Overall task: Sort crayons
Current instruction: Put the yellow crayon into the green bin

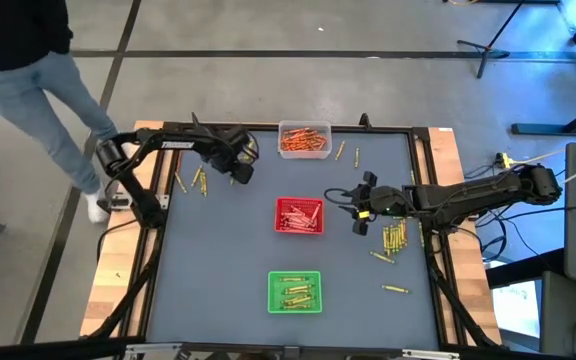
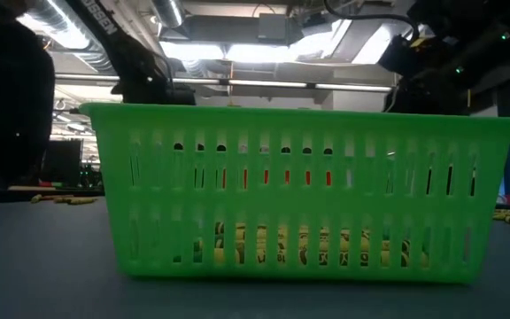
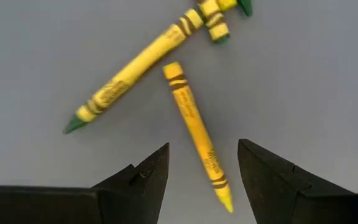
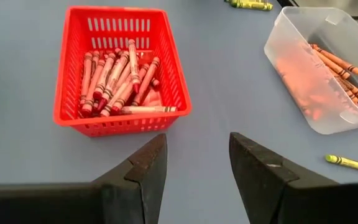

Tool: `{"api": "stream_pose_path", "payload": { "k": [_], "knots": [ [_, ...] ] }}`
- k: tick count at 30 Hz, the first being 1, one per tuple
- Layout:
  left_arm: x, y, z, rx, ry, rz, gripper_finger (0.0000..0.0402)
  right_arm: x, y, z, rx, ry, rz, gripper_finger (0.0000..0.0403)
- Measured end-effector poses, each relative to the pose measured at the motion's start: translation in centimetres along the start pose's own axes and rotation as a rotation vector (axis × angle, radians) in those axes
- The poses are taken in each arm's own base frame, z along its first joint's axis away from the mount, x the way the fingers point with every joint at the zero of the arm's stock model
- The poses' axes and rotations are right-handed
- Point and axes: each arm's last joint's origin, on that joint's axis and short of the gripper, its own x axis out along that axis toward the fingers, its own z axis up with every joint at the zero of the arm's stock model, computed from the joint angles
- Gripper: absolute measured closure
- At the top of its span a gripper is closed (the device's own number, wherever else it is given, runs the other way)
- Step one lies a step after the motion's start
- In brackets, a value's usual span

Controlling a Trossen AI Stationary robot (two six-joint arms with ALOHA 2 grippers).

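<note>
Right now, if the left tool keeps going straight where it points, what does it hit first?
Most likely the yellow crayon lying between the left tool's open fingers, then the table; height above it is unclear.

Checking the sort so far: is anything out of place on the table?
Yes. Yellow-green crayons lie loose on the table beside the right pincer, more near the left pincer, outside the green basket.

From table height, the green tray [image 2: 299, 190] fills the view and hides most of my table behind it; only slivers of yellow-green crayons [image 2: 299, 246] show through its slots. My arms are cut off by the top edge there. From above, the loose crayons [image 1: 394, 238] by my right hand [image 1: 359, 206] are too small to count. The clear tray [image 4: 328, 62] is cut off at the edge.
</note>
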Motion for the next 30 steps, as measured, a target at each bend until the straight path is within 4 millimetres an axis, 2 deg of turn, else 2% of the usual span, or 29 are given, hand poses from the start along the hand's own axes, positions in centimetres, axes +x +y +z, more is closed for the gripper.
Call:
{"api": "stream_pose_path", "payload": {
  "k": [8,19,24,30],
  "knots": [
    [1.5,-0.1,0.2,0.028,0.03,0.025,0.0242,0.0,0.0,0.1,0.003,-0.008,0.001,0.0233],
    [1.3,-0.6,-0.3,0.109,0.043,0.005,0.0353,0.0,0.0,0.1,0.003,-0.008,0.001,0.0233],
    [0.4,-1.0,-0.6,0.155,0.024,-0.001,0.0395,0.0,0.0,0.1,0.002,-0.005,0.001,0.0233],
    [-2.3,-2.6,-1.8,0.251,-0.047,-0.047,0.0391,0.0,0.0,0.1,0.002,-0.005,0.001,0.0233]
  ]
}}
